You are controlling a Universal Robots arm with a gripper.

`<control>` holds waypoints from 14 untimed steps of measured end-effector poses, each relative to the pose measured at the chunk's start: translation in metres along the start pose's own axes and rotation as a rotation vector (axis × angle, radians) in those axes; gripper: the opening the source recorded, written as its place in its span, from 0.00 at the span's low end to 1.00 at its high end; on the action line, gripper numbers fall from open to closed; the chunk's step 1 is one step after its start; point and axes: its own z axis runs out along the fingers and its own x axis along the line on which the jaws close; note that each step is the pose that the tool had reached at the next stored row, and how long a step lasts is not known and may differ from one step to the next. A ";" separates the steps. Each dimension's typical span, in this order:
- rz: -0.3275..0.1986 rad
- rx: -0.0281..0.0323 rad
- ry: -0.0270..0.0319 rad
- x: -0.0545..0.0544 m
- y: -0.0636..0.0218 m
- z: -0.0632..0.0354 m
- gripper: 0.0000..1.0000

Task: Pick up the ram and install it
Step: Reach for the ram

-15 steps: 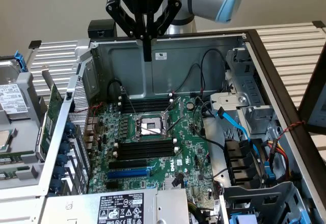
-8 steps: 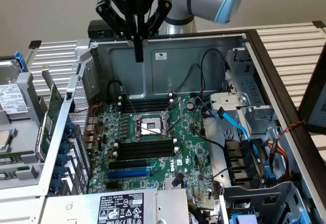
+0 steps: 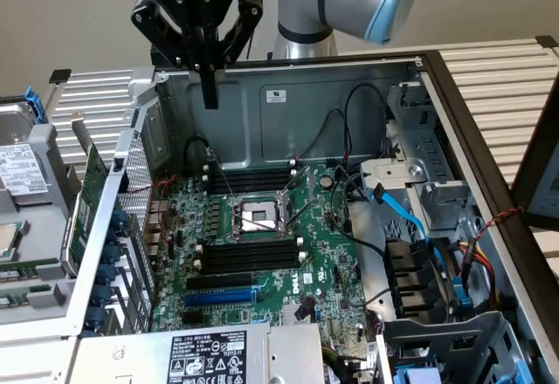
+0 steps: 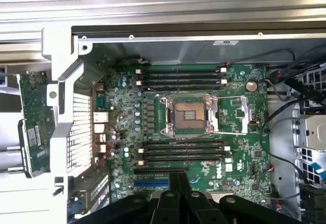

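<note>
Fingers (image 4: 169,203) pressed together, holding nothing, raised above motherboard (image 4: 239,147) in open computer case (image 3: 349,109).

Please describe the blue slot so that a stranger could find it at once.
Look into the open case at the green board. From the silver socket in its middle, go past the black slots toward the exterior view's bottom. The blue slot lies there, the only coloured one among black neighbours.

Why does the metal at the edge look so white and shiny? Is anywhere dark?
Wrist view: light glares off the ribbed silver metal slats, washing them pale, while the black gripper is a dark shape. Exterior view: the square silver processor socket glints on the evenly lit green motherboard.
</note>
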 end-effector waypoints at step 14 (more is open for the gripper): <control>0.000 -0.0001 -0.0009 0.064 -0.0045 -0.0002 0.11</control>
